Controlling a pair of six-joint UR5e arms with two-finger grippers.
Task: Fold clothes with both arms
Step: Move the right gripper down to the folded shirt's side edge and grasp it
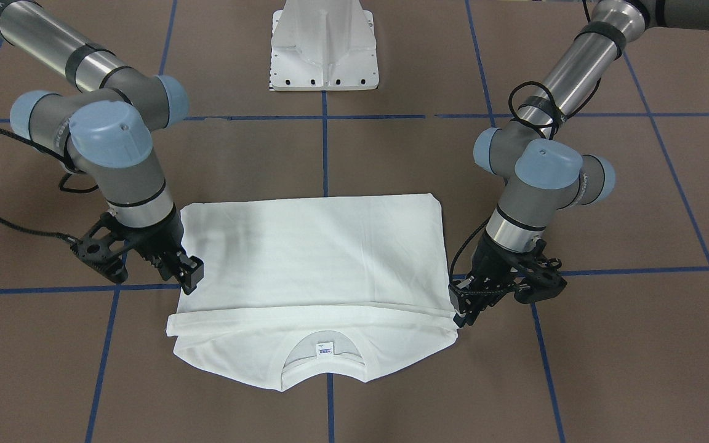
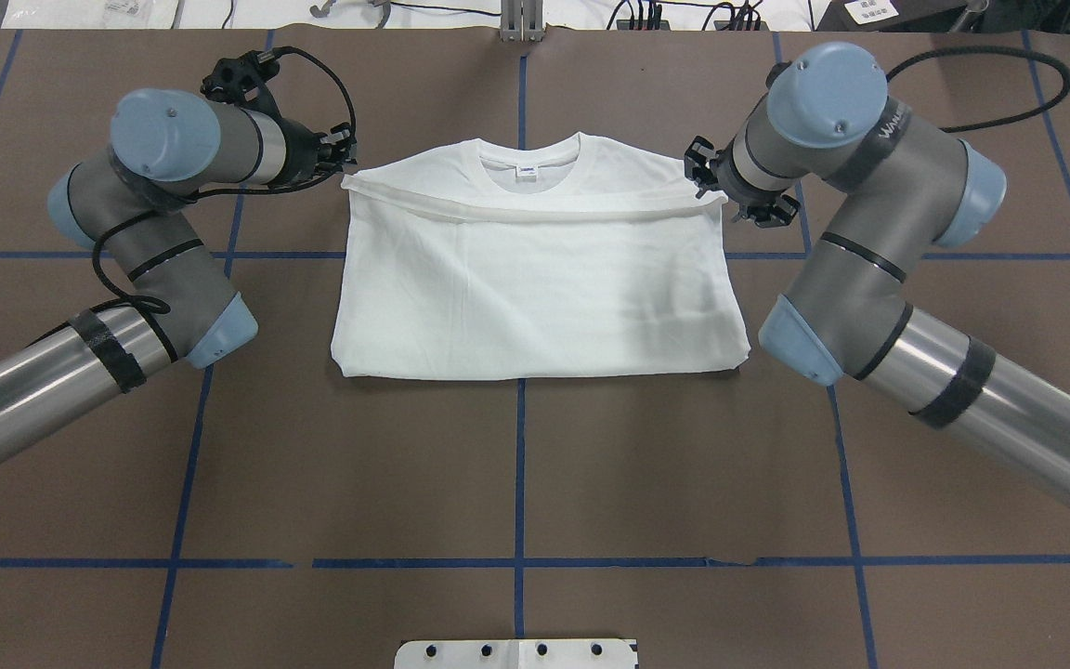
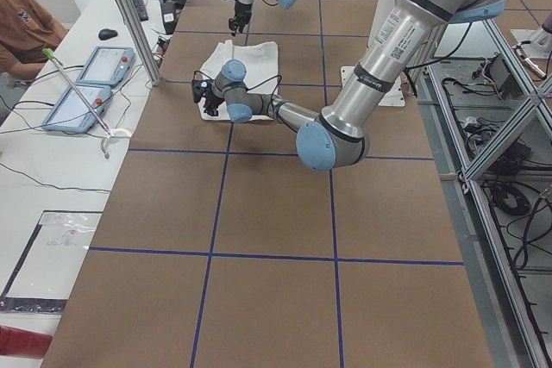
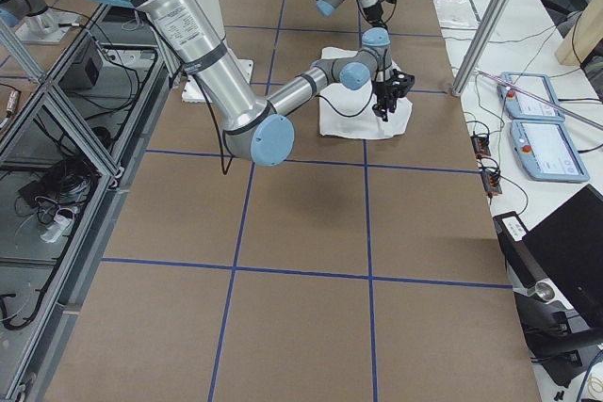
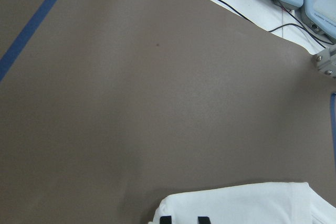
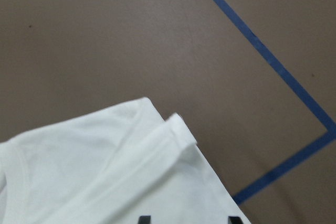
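Brown table (image 2: 516,465) in front; on it, white shirt (image 2: 535,297) folded double, fold near, collar (image 2: 532,158) far. At far left corner, left claw (image 2: 347,165), fingertips (image 5: 166,220) slightly apart, grip impossible to tell; at far right corner, right claw (image 2: 698,181), fingers (image 6: 144,220) spread wide.

Bare bench (image 2: 516,465) lies open near the robot, between T-shirt (image 2: 535,288) and white base (image 2: 516,653); at the shirt's far corners the left claw (image 2: 345,163) and right claw (image 2: 704,177) crowd each side.
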